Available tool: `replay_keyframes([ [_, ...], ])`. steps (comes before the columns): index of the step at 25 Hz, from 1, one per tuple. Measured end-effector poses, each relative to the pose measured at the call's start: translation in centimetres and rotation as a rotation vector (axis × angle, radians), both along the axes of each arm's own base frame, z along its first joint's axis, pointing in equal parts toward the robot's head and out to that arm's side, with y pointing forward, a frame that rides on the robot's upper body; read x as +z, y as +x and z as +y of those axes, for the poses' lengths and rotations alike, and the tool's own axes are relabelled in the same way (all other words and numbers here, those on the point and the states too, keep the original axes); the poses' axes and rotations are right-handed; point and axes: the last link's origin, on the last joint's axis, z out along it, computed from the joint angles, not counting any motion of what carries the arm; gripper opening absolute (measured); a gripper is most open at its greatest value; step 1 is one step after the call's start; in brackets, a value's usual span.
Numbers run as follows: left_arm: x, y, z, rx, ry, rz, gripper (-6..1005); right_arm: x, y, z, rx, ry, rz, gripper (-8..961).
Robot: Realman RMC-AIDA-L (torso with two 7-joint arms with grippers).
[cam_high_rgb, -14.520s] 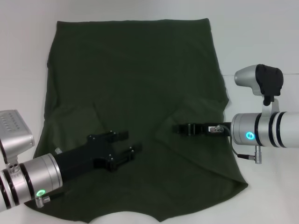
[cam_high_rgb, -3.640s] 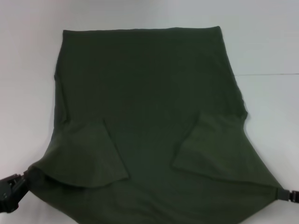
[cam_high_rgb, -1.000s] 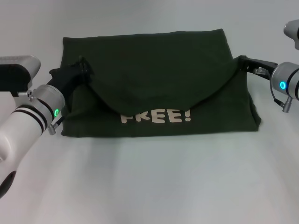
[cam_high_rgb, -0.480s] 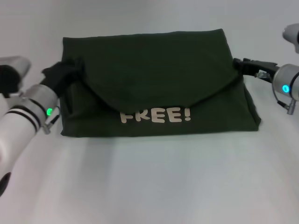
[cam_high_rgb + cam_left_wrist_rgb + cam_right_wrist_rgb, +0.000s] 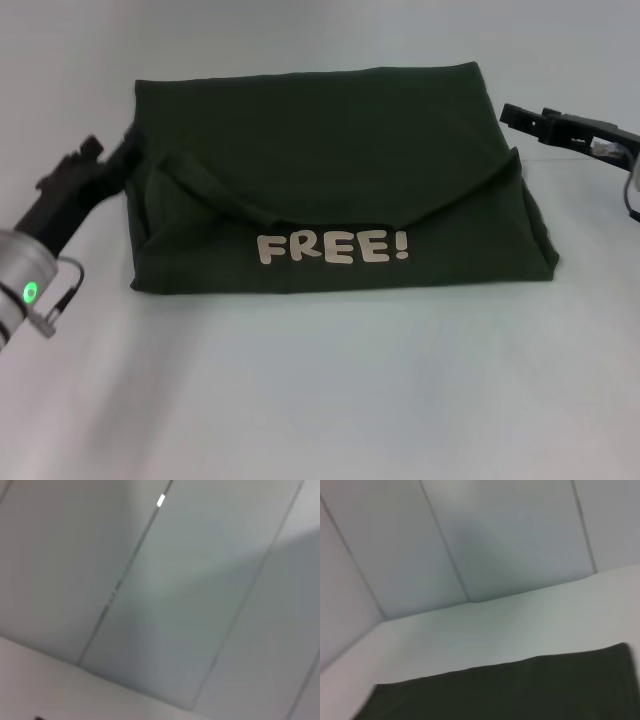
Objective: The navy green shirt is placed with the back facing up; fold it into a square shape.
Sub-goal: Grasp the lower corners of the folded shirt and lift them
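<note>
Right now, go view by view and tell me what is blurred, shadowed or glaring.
Head view: even, soft light, no glare; the navy green shirt and its lettering read sharp, the left gripper looks slightly smeared, the right gripper's wrist runs off the right edge. Left wrist view: soft, only pale panels and seams with a broad shadow. Right wrist view: soft focus, shirt a dark band below.

Lettering: "FREE!" in cream block capitals
On: the navy green shirt point(image 5: 330, 200), near folded edge, reading upright
</note>
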Motion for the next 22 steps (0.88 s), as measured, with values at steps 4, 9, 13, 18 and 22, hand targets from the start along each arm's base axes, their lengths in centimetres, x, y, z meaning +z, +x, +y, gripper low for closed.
replay_keyframes([
  [4,-0.9,-1.1,-1.6,-0.02,-0.091,0.083,722,1.2,0.8,-1.4,0.006,-0.102,0.068,732],
  [9,-2.2,-2.0,-2.8,-0.045,-0.188,0.219,823,2.0,1.4,-3.3,0.015,-0.176,0.142,729],
  [13,-2.5,-2.6,-3.2,-0.052,-0.214,0.308,866,2.2,1.8,-4.2,0.018,-0.188,0.171,727],
  [18,-2.8,-3.9,-3.2,0.0,-0.212,0.426,890,2.1,2.5,-4.7,-0.007,-0.18,0.181,716],
  [22,-2.9,-4.4,-3.4,0.006,-0.21,0.488,891,2.2,2.8,-4.7,-0.017,-0.163,0.197,716],
])
